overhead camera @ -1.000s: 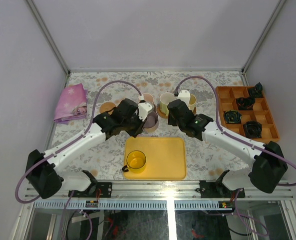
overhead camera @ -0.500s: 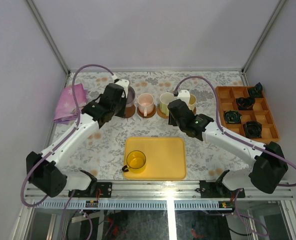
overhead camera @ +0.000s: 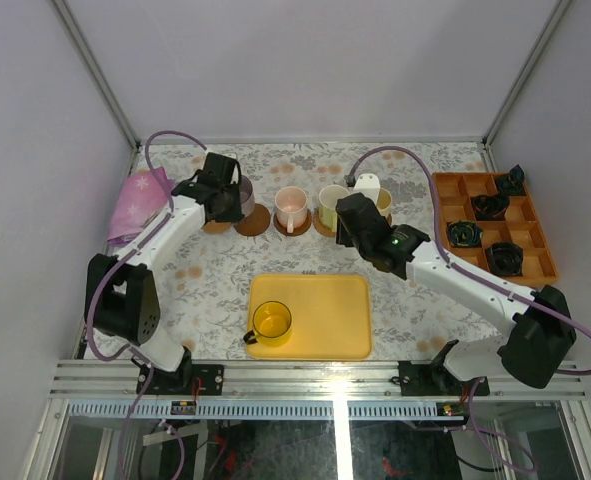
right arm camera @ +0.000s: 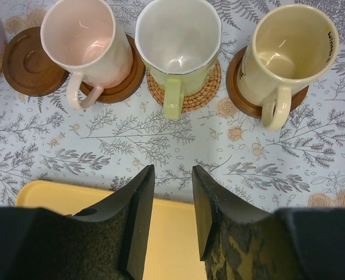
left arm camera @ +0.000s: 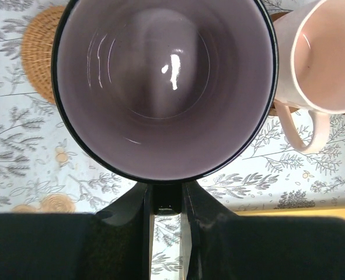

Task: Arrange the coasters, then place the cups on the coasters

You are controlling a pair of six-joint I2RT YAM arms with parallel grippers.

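The purple-grey cup [left arm camera: 160, 87] filled most of the left wrist view, seen straight from above, with a dark rim and a shiny inside that showed one bright spot of light. Its handle pointed down in the picture and sat between the two black fingers [left arm camera: 138, 233] of the left gripper [left arm camera: 166, 201], which were closed on it. A woven coaster [left arm camera: 37, 55] lay at the upper left, partly hidden by the cup. At the right stood the pink cup [left arm camera: 327, 58], its handle turned toward the camera, with a sliver of a wooden coaster [left arm camera: 277, 16] beside it. Under everything was a tablecloth [left arm camera: 20, 151] printed with grey leaves. A strip of the yellow tray [left arm camera: 300, 210] showed at the lower right.
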